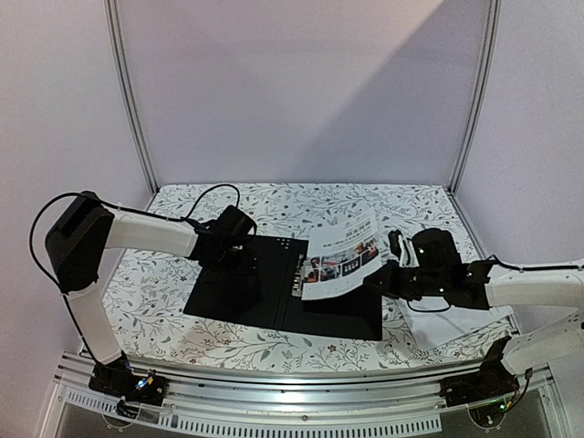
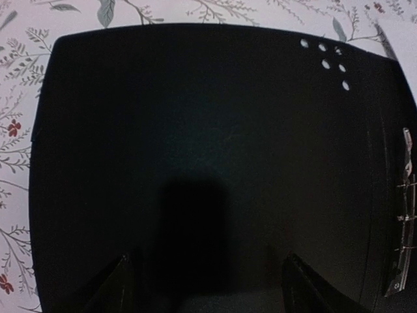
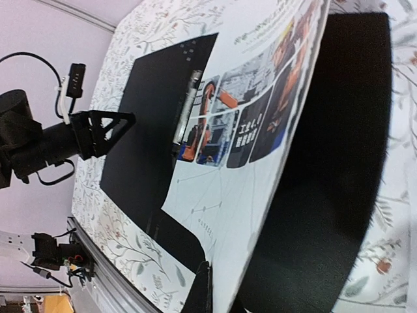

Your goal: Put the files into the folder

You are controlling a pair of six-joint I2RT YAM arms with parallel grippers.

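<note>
At the centre of the top view the folder (image 1: 237,292) is lying open and flat on the table (image 1: 274,199), its black inside facing up and the clip (image 2: 405,215) running along the middle fold. Over its right half the leaflet (image 1: 342,260) is hanging tilted, its left edge coming down near the clip and its right side lifted. The right gripper (image 1: 388,278) is pinching this leaflet at the right edge, jaws closed tight on it. Other white sheets (image 1: 456,315) are lying on the table at lower right, under the right arm, beside the folder. The left gripper (image 1: 239,260) is hovering low over the left half of the folder, fingers (image 2: 120,287) spread wide and holding nothing. I am judging the task as only begun: no sheet is resting inside the folder yet, the leaflet is waiting to be laid down and released, and the white sheets are coming after it.
</note>
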